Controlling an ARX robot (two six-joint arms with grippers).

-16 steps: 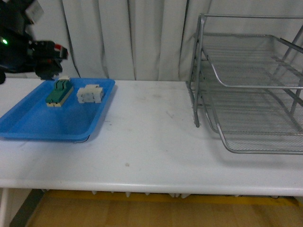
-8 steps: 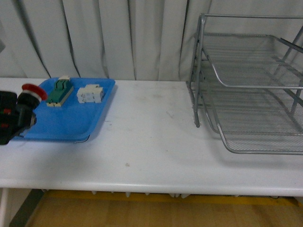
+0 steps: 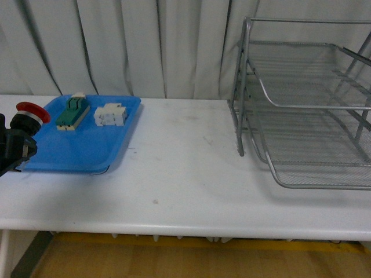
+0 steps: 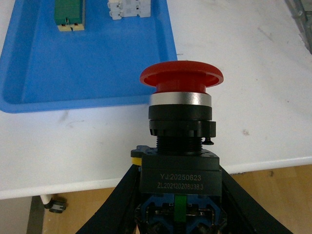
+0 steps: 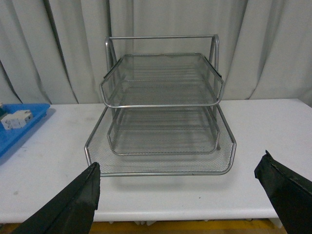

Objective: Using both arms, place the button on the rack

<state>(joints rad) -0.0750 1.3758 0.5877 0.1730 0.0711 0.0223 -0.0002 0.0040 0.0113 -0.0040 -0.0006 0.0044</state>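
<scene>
As we look out from the front camera, the left gripper shows at the far left edge of the picture, closed on the button, whose red cap stands above the black fingers. It hangs over the left end of the blue tray, which lies on the white table. At the back of the tray we see a green-and-cream part and, just beside it, a white block. The silver wire rack stands well apart at the right end of the table, its two tiers facing us. A pale curtain hangs behind everything. We do not see the right arm in this view.

From the left wrist camera, we see the button up close. The left gripper clamps the black body from both sides, and the two black fingers slant in toward it. A silver ring sits under the red cap, a little blue shows at the base, and white lettering is printed on the body. Beyond it lie the blue tray, the green-and-cream part and the white block, all well clear of the button.

From the right wrist camera, the right gripper is spread wide and holds nothing; one finger shows at each lower corner. Between them we see the rack straight ahead on the table, and a corner of the blue tray with the white block.
</scene>
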